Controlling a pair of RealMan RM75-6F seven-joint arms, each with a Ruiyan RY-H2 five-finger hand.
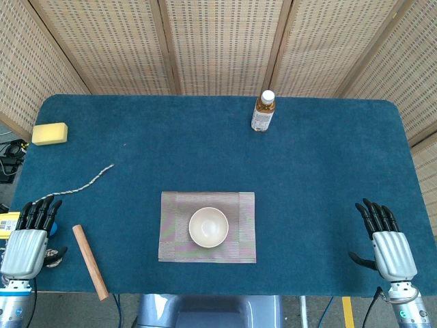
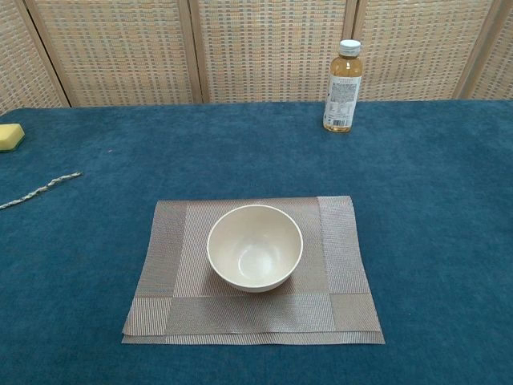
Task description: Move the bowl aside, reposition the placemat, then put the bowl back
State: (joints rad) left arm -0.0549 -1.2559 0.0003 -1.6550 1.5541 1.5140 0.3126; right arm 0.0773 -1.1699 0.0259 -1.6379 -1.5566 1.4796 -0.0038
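A cream bowl (image 1: pixel 208 227) (image 2: pixel 255 247) stands upright in the middle of a grey-brown woven placemat (image 1: pixel 174 236) (image 2: pixel 160 257) near the table's front edge. My left hand (image 1: pixel 29 240) hovers at the front left corner, fingers straight and apart, holding nothing. My right hand (image 1: pixel 387 242) is at the front right corner, fingers likewise extended, empty. Both hands are far from the bowl and show only in the head view.
A tea bottle (image 1: pixel 263 111) (image 2: pixel 343 87) stands at the back. A yellow sponge (image 1: pixel 50 133) (image 2: pixel 10 136) lies back left, a braided rope (image 1: pixel 82 182) (image 2: pixel 36 191) left of the mat, a wooden stick (image 1: pixel 90 262) front left. A small dark object sits beside my left hand.
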